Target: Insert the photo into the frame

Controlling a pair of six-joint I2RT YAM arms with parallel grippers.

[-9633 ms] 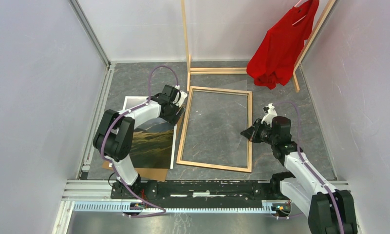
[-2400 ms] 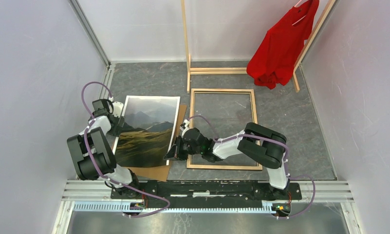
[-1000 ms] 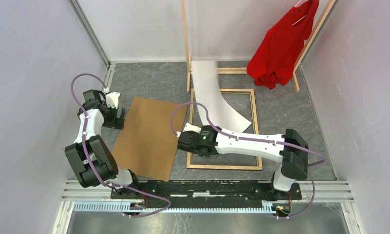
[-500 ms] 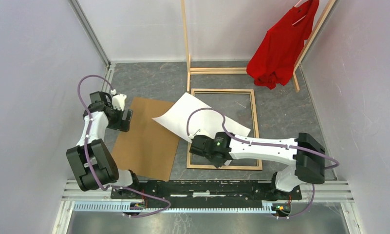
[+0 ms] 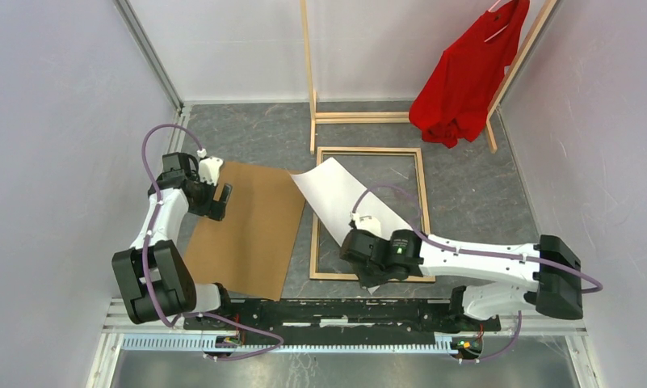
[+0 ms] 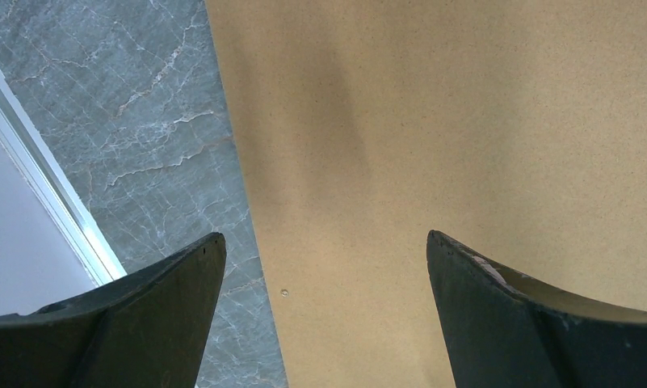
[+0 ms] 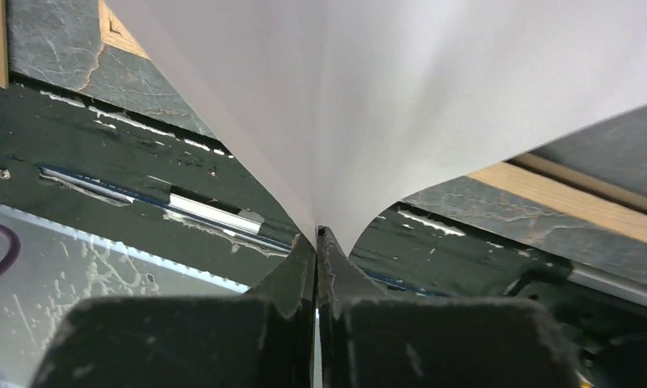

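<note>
The right tool (image 7: 316, 241) has pulled the photo (image 5: 340, 198) off the board (image 5: 247, 234) over the frame (image 5: 423, 194).

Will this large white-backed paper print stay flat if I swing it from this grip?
Probably not: pinched in the right pincer, the large white-backed paper print bows, so it looks floppy. It seems thin and light, likely to flutter. Its far end may catch the thin wooden frame.

left arm (image 5: 160, 228) bends to the far left, left gripper (image 5: 220, 200) spread wide, facing down. right arm (image 5: 473, 260) lies low, stretched leftward, right gripper (image 5: 371, 279) pinched on the photo (image 5: 336, 194).
</note>
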